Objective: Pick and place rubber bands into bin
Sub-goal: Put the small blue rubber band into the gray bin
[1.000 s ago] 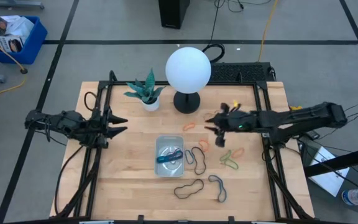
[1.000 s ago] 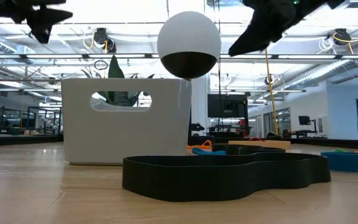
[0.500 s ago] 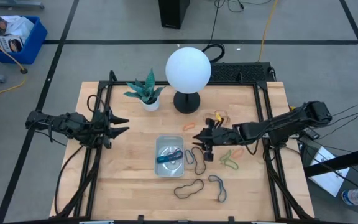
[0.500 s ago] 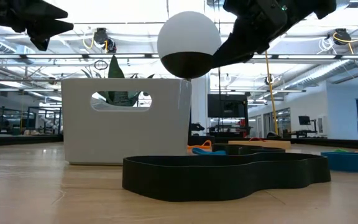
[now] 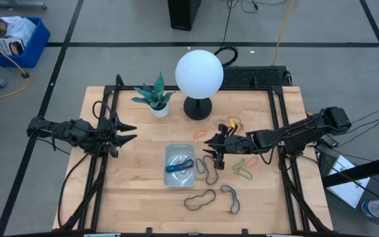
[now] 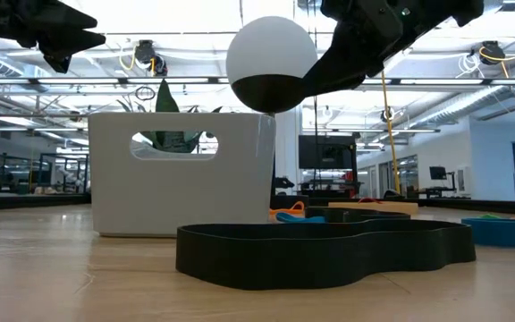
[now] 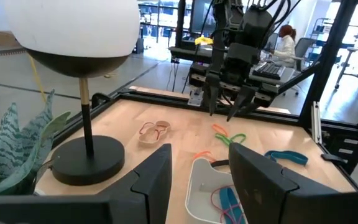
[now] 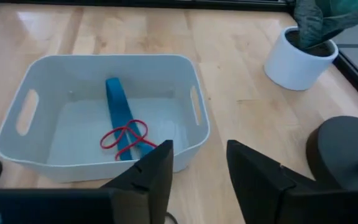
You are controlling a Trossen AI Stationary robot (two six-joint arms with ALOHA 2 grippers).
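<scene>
The bin (image 5: 179,165) sits mid-table with a blue band (image 8: 120,114) and a red band (image 8: 125,138) lying on its floor. More rubber bands lie on the wood to its right and near side: a black one (image 5: 207,166), an orange one (image 5: 214,153), a green one (image 5: 244,173), a long black one (image 5: 199,198) and a blue-grey one (image 5: 231,198). My right gripper (image 5: 214,158) hangs open above the bands just right of the bin, nothing between its fingers (image 8: 151,171). My left gripper (image 5: 127,131) waits open at the table's left, raised and pointing level.
A white globe lamp (image 5: 199,72) on a black base and a small potted plant (image 5: 155,97) stand at the far side. Orange (image 5: 200,133) and brownish (image 5: 231,124) bands lie near the lamp. Black frame rails (image 5: 280,131) run along both table sides.
My right gripper has come down and moved toward the table's left and near edge, from beside the lamp base to just right of the bin, then held still. The bands and bin have not moved.
</scene>
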